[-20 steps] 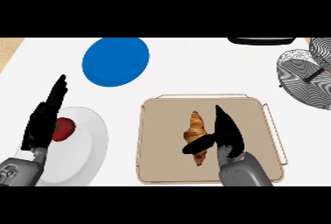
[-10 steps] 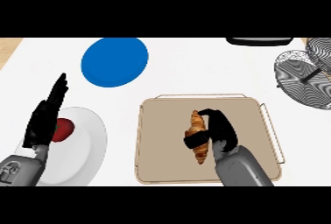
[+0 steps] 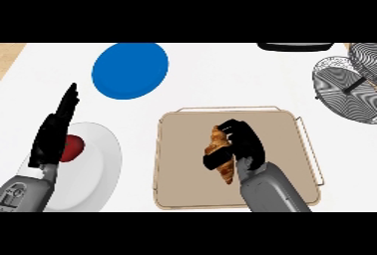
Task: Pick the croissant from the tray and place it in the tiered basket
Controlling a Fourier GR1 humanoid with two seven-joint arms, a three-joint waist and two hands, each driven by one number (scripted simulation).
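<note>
A golden-brown croissant (image 3: 219, 147) lies lengthwise on the tan tray (image 3: 287, 134) in the middle of the counter. My right hand (image 3: 243, 147) sits on it, fingers curled over its top and thumb wrapped round its left side, hiding its middle. The wire tiered basket (image 3: 346, 84) stands at the far right edge, well away from the hand. My left hand (image 3: 53, 130) rests open at the left, fingers straight and pointing up, over the rim of a white plate.
A white plate (image 3: 99, 159) with a red fruit (image 3: 72, 148) sits at the lower left. A blue plate (image 3: 130, 69) lies at the back left. A dark object (image 3: 294, 46) shows at the top edge.
My right hand has gone from open beside the croissant to curled round it, thumb under its left side. The croissant has tilted slightly. My left hand has stayed put.
</note>
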